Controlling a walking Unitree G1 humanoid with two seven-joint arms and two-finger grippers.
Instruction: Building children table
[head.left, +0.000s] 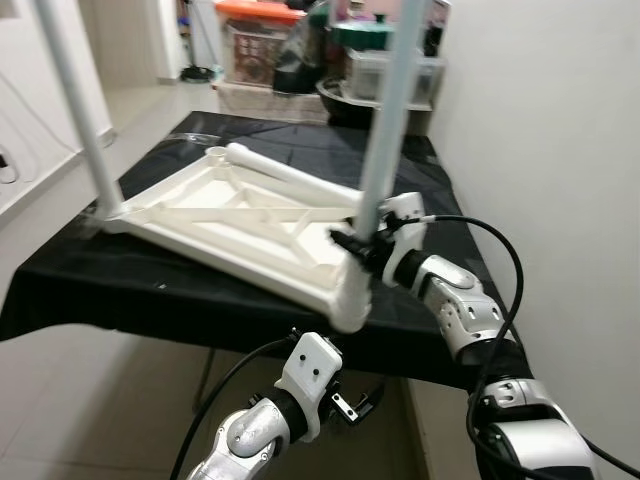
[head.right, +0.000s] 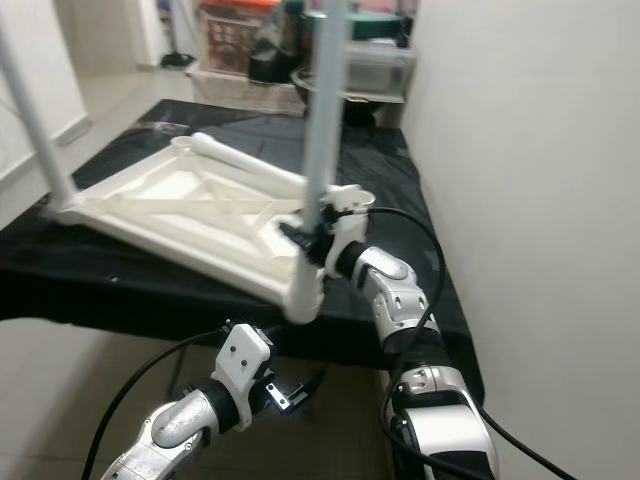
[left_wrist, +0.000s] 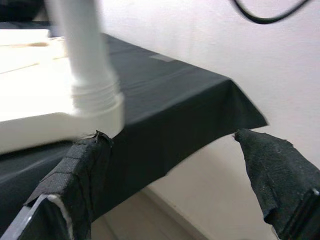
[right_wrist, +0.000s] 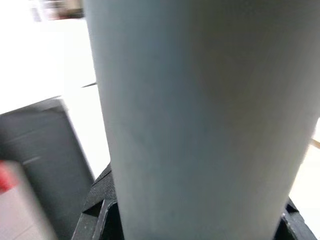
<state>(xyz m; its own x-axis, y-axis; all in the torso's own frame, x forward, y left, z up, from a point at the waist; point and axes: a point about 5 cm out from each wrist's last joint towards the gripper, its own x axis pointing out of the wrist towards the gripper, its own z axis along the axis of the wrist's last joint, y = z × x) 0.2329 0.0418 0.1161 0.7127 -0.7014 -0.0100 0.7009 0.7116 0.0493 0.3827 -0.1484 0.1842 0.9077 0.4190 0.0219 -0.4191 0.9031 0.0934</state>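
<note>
A white children's tabletop (head.left: 230, 215) lies upside down on a black-covered table (head.left: 100, 285), its near corner overhanging the front edge. Two pale legs stand upright in its corners: one at the left (head.left: 80, 110), one at the near right (head.left: 392, 110). A third leg (head.left: 290, 172) lies loose along the far side. My right gripper (head.left: 358, 245) is shut on the near right leg just above its socket; the right wrist view has that leg (right_wrist: 200, 110) close up. My left gripper (head.left: 350, 405) is open just in front of the table's front edge, near that corner socket (left_wrist: 95, 97).
A white wall (head.left: 540, 120) runs close along the right of the table. Storage boxes (head.left: 260, 45) and a pot (head.left: 365, 35) are stacked behind the table's far end. Pale floor (head.left: 40, 200) lies to the left.
</note>
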